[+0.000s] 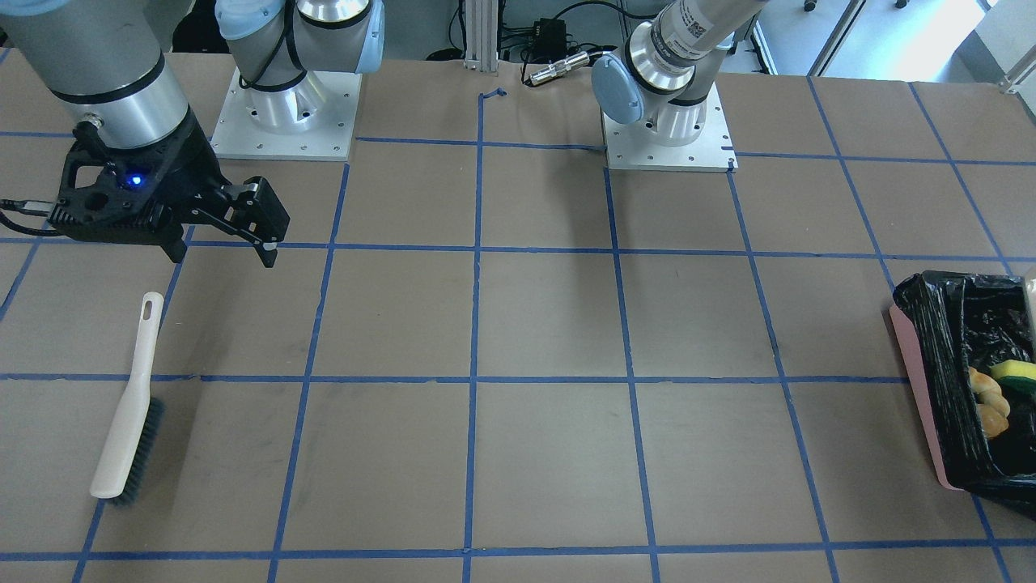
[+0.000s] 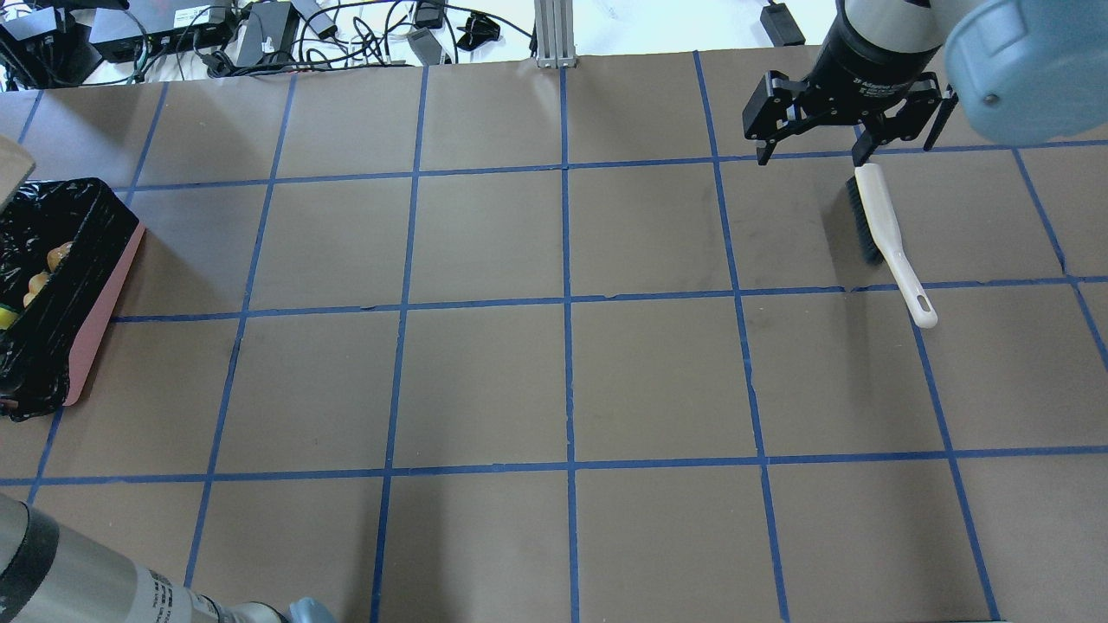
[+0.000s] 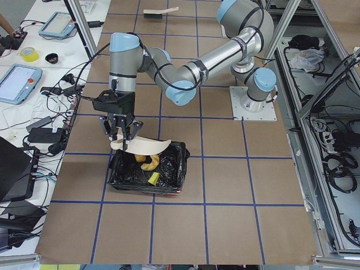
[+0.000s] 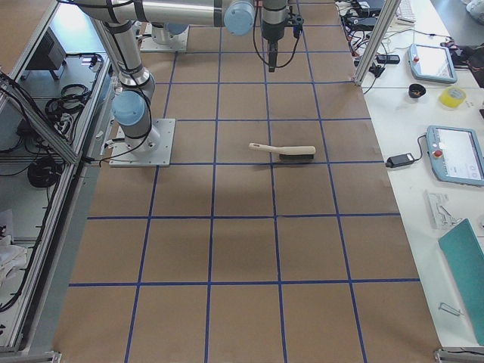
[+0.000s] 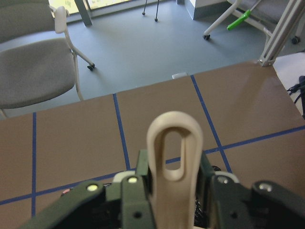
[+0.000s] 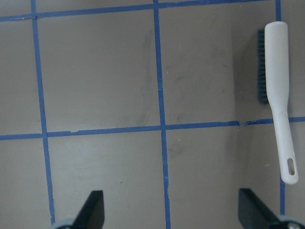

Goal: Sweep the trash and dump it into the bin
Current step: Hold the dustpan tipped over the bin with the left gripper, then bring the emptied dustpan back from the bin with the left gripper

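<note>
Over the bin [image 3: 174, 169] at the table's left end, the left gripper [image 3: 120, 132] is clamped on the dustpan [image 3: 145, 146] handle. Trash [image 1: 991, 401] lies inside the bin. The right gripper [image 1: 222, 249] hovers near the brush [image 1: 129, 405], jaws apart.

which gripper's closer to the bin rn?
Left. The left gripper hangs just over the bin's edge, clamped on the dustpan; the right gripper is open at the table's far end, near the brush.
</note>
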{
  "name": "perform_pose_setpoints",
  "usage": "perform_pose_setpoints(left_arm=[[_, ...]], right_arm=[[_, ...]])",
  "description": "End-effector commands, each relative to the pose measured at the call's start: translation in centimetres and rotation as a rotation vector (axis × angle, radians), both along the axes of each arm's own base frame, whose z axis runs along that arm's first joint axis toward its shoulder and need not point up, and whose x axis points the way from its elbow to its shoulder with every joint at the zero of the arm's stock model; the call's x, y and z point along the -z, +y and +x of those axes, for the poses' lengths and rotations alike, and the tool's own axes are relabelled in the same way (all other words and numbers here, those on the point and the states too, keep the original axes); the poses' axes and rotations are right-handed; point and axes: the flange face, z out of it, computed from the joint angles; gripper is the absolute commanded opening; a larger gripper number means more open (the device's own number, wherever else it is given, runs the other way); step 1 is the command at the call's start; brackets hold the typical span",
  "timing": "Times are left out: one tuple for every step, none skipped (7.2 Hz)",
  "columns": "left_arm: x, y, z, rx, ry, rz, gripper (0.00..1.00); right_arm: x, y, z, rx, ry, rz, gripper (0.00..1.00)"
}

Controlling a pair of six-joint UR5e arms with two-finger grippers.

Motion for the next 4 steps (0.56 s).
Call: perform_pose_setpoints(left_arm=[[1.8,-1.6,-3.9,-0.007,0.144,0.015,0.0],[2.3,-2.3,-6.5,-0.013,0.184,0.046,0.0],[3.2,-3.0,-9.6,-0.018,0.233,0.085,0.0],[4.8,-4.2,-12.6,-0.028,0.304,0.092,0.0]], right_arm=[[0.0,-0.5,-0.1,-0.005,0.002,-0.028,1.0],[0.0,-0.5,-0.1,-0.002,0.0,-0.028,1.0],[0.0,-0.5,-0.1,0.004,-0.001,-0.028,1.0],[0.0,-0.6,0.0,0.005,-0.013,-0.034,1.0]])
